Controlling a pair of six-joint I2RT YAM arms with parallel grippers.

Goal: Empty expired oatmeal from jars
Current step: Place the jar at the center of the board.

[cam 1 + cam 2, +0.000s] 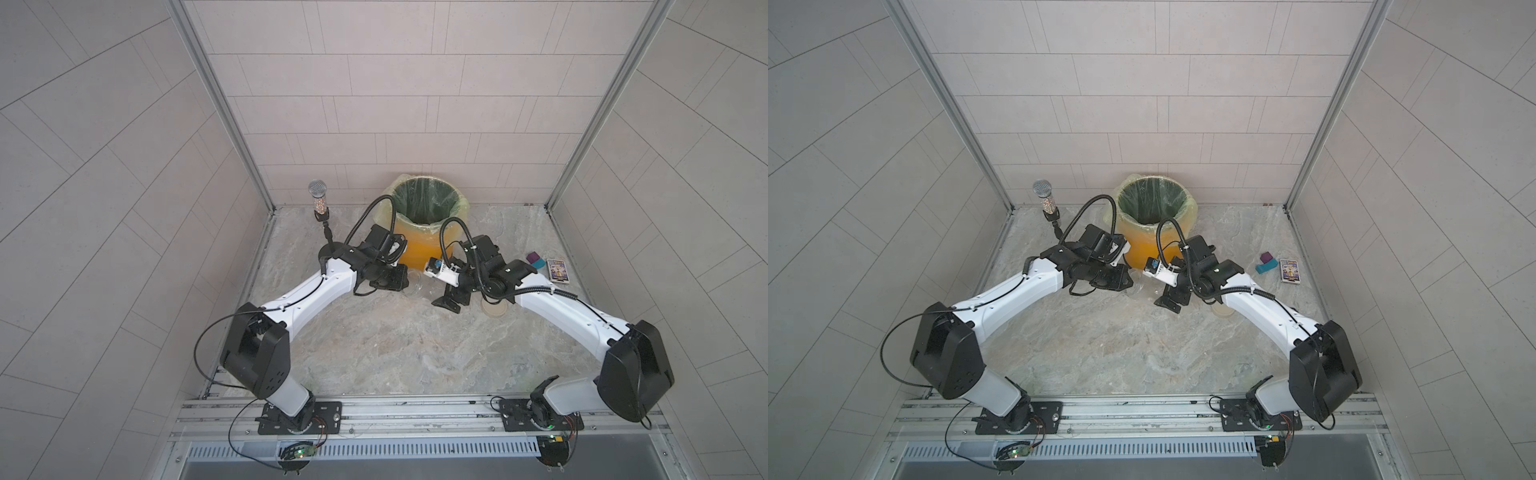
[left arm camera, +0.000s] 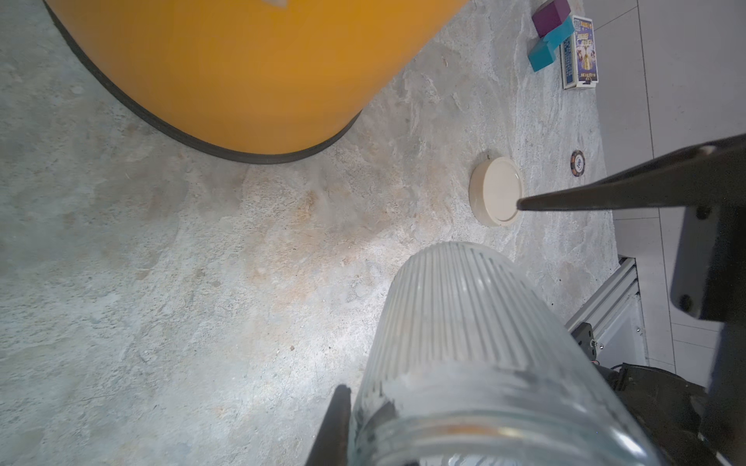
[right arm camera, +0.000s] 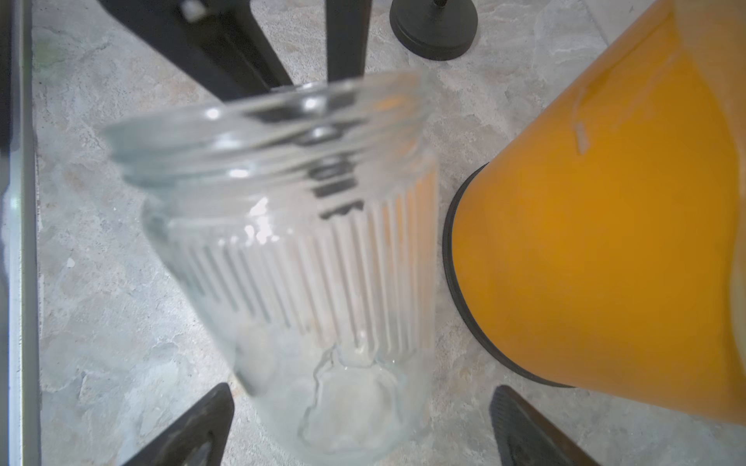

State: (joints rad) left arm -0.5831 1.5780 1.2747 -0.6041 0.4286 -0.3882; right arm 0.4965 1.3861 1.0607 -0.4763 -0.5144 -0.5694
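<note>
In both top views the clear jar [image 1: 415, 285] [image 1: 1136, 288] is mostly hidden between the left arm [image 1: 316, 291] and right arm [image 1: 557, 309]. The right arm also covers part of the cream lid [image 1: 493, 311]. In the right wrist view the jar's rim is blurred, and the orange bin [image 3: 605, 242] is cut off by the picture's edge.

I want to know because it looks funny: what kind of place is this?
Probably a robot test booth: two white-and-black robot arms are mounted on a grey metal rail, pale tile-patterned panels wall in a marbled tabletop, and a silver mesh-headed microphone stands near a round orange bin.
</note>
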